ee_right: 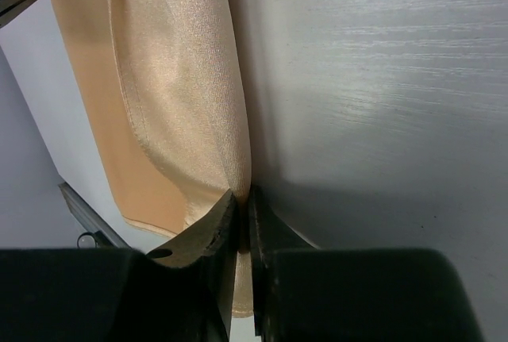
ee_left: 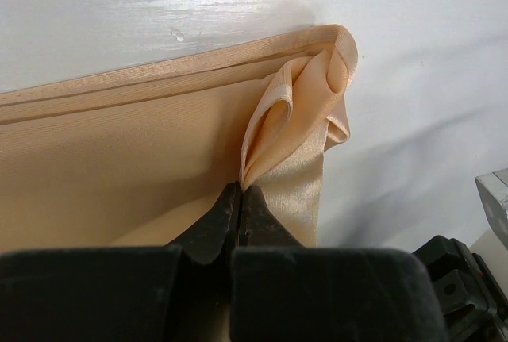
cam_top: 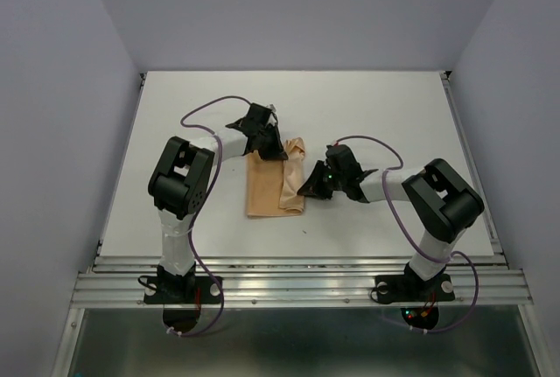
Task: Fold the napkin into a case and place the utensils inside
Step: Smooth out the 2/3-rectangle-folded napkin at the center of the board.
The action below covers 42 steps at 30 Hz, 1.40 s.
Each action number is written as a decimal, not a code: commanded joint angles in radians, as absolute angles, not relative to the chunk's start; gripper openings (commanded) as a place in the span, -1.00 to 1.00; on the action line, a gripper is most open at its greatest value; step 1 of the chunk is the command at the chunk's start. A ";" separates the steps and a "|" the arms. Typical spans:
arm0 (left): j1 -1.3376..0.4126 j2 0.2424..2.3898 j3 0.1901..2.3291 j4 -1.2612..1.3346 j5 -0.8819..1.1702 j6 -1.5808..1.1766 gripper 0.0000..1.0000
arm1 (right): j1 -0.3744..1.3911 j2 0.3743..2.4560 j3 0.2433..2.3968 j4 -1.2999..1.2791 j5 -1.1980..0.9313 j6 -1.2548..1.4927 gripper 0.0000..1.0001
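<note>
Currently the napkin lies in the middle of the counter as a partly folded oblong. Its long axis runs near to far, and a loose raised flap runs along its right side. The left end effector sits at the far end of that flap, and its wrist view shows the jaws pressed together on a pinch of cloth. The right end effector is at the near right corner, jaws closed to a sliver on the flap's edge. Each arm thus has one end of the same long edge, left far and right near. The next move is probably to open the left jaws and let go of the flap's far end. No utensils are in view.
</note>
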<state>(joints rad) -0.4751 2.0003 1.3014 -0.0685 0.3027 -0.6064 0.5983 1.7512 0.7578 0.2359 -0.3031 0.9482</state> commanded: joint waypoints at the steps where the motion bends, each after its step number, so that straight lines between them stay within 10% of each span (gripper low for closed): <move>1: -0.469 1.936 1.353 -0.095 0.293 -0.589 -1.00 | 0.620 1.741 0.799 0.158 -0.227 0.907 -0.77; 7: -0.469 1.942 1.393 -0.132 0.276 -0.571 -1.00 | 0.629 1.735 0.831 0.088 -0.170 0.859 -0.75; 11: -0.469 1.985 1.420 -0.155 0.281 -0.555 -1.00 | 0.640 1.723 0.856 0.061 -0.190 0.818 -0.05; 14: -0.469 1.997 1.427 -0.175 0.279 -0.545 -1.00 | 0.649 1.695 0.853 0.051 -0.184 0.816 0.02; 42: -0.449 2.009 1.319 -0.115 0.310 -0.505 -1.00 | 0.580 1.749 0.936 0.244 -0.230 0.899 -0.74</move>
